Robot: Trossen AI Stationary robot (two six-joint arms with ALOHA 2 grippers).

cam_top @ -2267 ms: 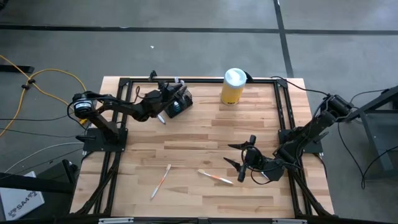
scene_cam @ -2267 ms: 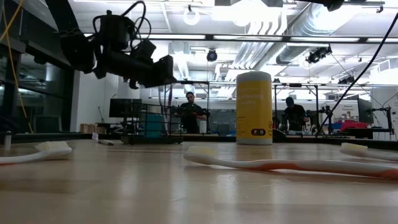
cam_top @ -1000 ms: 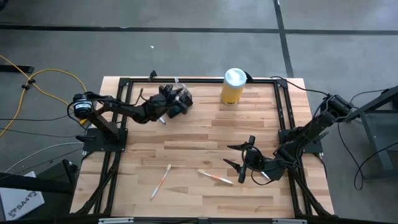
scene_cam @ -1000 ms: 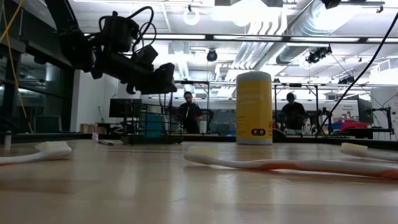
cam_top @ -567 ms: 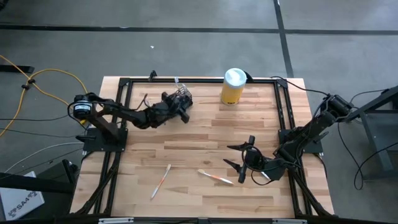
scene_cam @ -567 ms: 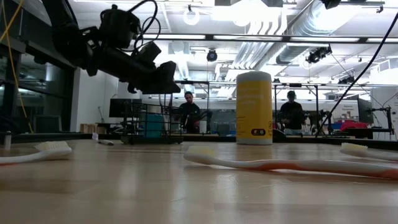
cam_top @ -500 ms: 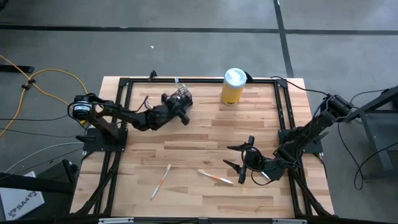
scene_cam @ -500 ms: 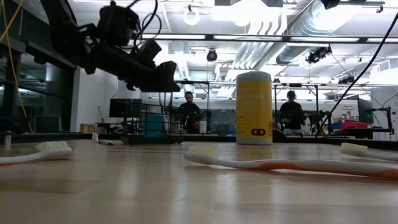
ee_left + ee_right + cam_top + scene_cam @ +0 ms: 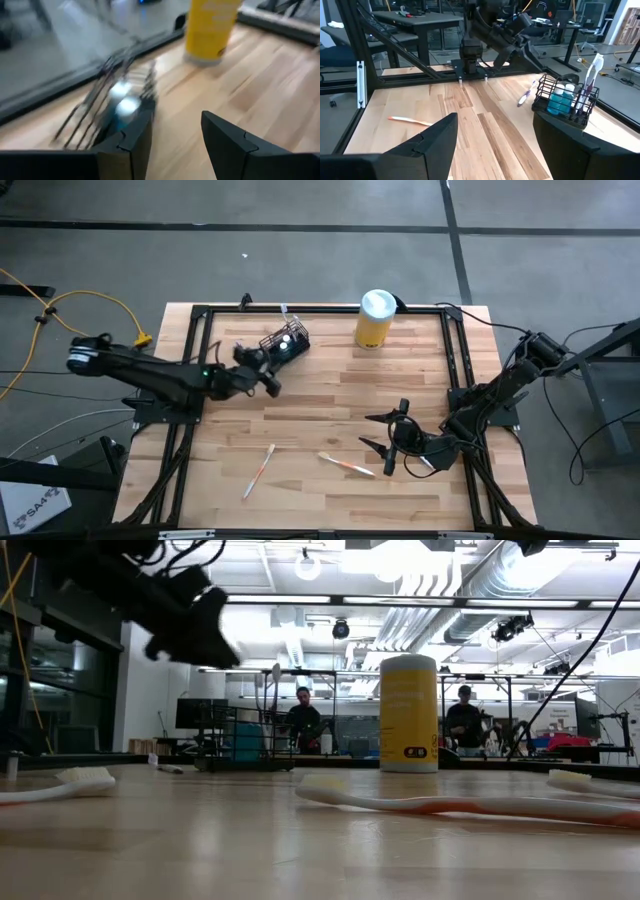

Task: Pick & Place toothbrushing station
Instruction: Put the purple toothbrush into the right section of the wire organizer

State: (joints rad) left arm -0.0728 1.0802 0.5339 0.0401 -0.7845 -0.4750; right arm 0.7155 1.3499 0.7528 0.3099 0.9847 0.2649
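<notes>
The toothbrushing station [image 9: 285, 340], a small black wire-mesh holder, stands on its base on the table at the far left, with a blue item and an upright toothbrush [image 9: 592, 75] inside. It also shows in the low view [image 9: 243, 736] and, blurred, in the left wrist view [image 9: 112, 107]. My left gripper [image 9: 268, 383] is open and empty, above the table, just near-left of the holder; its fingers point toward it [image 9: 175, 135]. My right gripper [image 9: 378, 432] is open and empty at the near right [image 9: 495, 135].
A yellow canister with a white lid [image 9: 375, 318] stands at the far edge, right of the holder. Loose toothbrushes lie on the table: one near the holder [image 9: 525, 95], a white one [image 9: 258, 470] and an orange one [image 9: 347, 466] toward the near edge. A black frame borders the table.
My left gripper has drawn back from above the holder toward the table's left and near edges. The arm has pulled back, its elbow now out past the table's left edge. The holder has stayed in place on the table.
</notes>
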